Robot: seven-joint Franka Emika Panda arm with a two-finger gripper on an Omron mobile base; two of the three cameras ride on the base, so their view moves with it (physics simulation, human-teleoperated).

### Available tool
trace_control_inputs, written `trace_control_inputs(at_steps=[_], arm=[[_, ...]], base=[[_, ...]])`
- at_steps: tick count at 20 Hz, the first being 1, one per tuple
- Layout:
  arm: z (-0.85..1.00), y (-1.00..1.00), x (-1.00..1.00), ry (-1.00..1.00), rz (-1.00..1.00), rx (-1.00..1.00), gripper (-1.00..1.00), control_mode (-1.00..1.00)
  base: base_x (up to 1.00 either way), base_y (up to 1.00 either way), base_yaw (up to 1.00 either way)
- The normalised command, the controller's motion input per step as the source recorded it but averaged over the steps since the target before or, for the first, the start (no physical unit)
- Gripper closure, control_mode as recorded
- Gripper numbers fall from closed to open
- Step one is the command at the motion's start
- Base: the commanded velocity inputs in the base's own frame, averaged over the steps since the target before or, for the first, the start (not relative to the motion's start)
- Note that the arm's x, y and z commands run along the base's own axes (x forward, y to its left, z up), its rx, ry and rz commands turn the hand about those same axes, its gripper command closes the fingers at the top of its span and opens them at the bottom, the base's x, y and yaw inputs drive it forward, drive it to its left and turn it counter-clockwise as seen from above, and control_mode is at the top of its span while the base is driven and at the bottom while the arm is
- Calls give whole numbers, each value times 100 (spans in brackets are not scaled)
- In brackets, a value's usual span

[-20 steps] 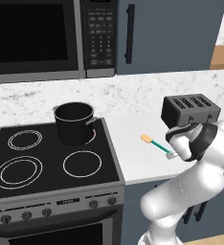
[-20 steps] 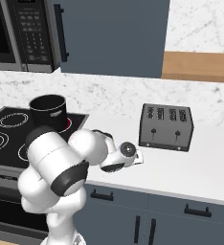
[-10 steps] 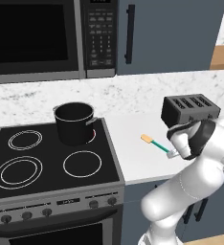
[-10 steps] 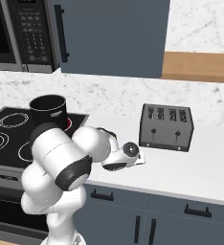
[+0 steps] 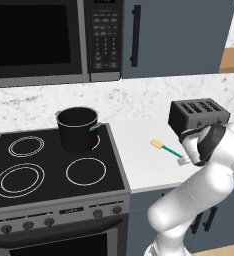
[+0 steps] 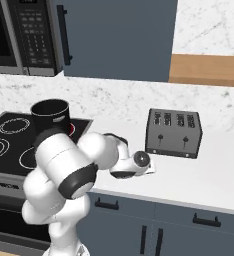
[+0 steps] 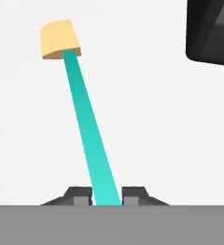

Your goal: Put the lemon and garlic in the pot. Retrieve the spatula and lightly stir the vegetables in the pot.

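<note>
The spatula (image 7: 87,124), with a teal handle and a pale yellow end, lies on the white counter; in the left base view the spatula (image 5: 165,148) sits right of the stove. My gripper (image 7: 106,195) is shut on the near end of its handle, one fingertip on each side. From the left base camera, my gripper (image 5: 183,160) is low over the counter in front of the toaster. The dark pot (image 5: 78,128) stands on the stove's back right burner, well left of the gripper; the pot (image 6: 50,116) also appears in the right base view. The lemon and garlic are out of view.
A black toaster (image 5: 199,116) stands just behind the gripper; the toaster (image 6: 173,133) sits right of my arm in the right base view. The black stove top (image 5: 44,170) is left of the counter. A microwave (image 5: 49,40) hangs above it.
The gripper's fingers have closed on the spatula's handle. The arm has barely moved and the spatula has shifted slightly with it.
</note>
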Motion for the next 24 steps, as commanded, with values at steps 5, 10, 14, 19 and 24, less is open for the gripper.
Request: trace_control_inputs(at_steps=[5, 10, 14, 19, 24], arm=[[40, 13, -58, -13, 0, 0, 100, -100], [98, 25, -24, -6, 0, 0, 100, -100], [100, 34, -13, 14, 0, 1, 100, -100], [100, 53, -24, 35, 0, 0, 100, -100], [100, 63, -59, 20, -1, 0, 100, -100]], base=[[0, 0, 0], [0, 0, 0], [0, 0, 0], [0, 0, 0], [0, 0, 0]])
